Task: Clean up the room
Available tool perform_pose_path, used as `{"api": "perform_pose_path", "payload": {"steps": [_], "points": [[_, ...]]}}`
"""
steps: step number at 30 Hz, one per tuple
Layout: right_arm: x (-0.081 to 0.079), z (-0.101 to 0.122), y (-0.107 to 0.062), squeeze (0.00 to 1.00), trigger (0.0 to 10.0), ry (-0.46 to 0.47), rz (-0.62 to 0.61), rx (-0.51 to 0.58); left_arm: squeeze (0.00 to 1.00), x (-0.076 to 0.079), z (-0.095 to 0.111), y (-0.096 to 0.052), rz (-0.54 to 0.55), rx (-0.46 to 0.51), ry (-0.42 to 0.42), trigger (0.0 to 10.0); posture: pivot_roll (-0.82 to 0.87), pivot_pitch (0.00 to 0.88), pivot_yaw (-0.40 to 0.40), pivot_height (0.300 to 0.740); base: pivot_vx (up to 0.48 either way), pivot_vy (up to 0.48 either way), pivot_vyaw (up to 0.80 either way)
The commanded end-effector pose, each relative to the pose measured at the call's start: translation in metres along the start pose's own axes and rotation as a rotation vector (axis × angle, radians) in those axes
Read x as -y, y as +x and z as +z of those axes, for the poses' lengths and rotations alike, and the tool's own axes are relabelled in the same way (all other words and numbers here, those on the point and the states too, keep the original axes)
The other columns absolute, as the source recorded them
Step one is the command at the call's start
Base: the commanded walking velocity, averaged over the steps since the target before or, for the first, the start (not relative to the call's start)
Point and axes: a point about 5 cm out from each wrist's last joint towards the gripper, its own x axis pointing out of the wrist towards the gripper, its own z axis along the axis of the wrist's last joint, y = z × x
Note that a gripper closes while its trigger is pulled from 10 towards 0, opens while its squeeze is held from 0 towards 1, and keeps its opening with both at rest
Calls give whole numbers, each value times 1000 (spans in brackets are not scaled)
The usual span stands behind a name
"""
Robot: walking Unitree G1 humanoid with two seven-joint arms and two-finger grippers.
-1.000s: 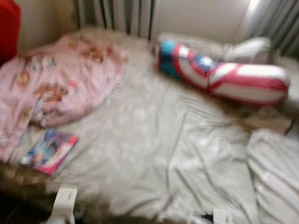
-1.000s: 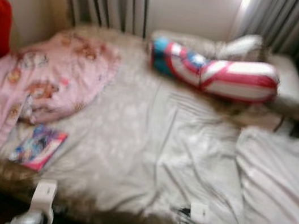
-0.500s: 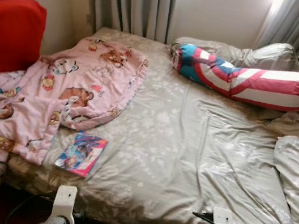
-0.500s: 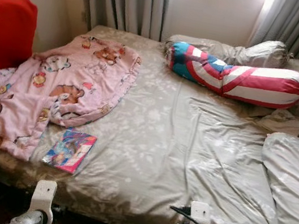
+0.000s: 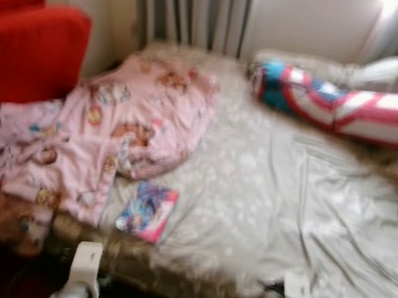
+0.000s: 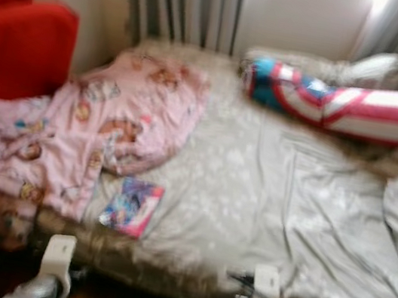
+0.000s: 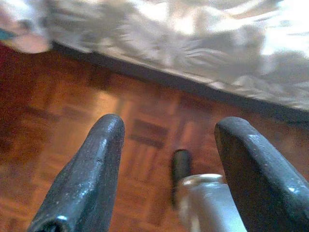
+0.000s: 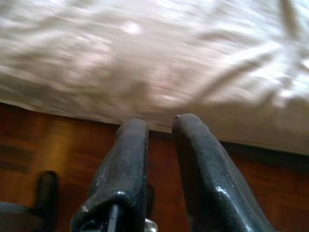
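On the bed (image 5: 267,199) — a book (image 5: 146,211) at 7 o'clock beside a pink blanket (image 5: 101,140). Left gripper (image 7: 166,159) gapes wide, empty; right gripper (image 8: 159,150) nearly closed, empty — both over floor (image 7: 58,121).

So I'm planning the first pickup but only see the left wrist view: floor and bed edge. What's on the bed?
Observer: A small colourful book lies flat near the front edge of the beige patterned sheet.
Operator: Anything beside it?
Observer: A pink cartoon-print blanket, on the robot's left, spilling over the sheet's side.
Operator: And the right gripper?
Observer: It hangs low over the wooden floor, jaws nearly together, holding nothing.
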Motion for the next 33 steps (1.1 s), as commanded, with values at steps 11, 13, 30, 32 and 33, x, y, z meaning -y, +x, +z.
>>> {"api": "perform_pose_path", "payload": {"steps": [11,13,30,32,33], "points": [[11,-4,-2,0,10000,-2,-25,-15,0,5,1,0,-10,-2,2,10000,60,0,-21,740,0,388,0],[11,-4,-2,0,10000,-2,-25,-15,0,5,1,0,-10,-2,2,10000,60,0,-21,740,0,386,0],[11,-4,-2,0,10000,-3,-25,-16,0,6,1,1,-10,-1,1,10000,63,0,-24,740,0,362,0],[11,-4,-2,0,10000,-5,-25,-17,0,6,1,1,-9,-1,2,10000,63,0,-24,740,0,167,0],[11,-4,-2,0,10000,-5,-25,-17,0,6,1,1,-9,-1,2,10000,63,0,-24,740,0,0,0]]}}
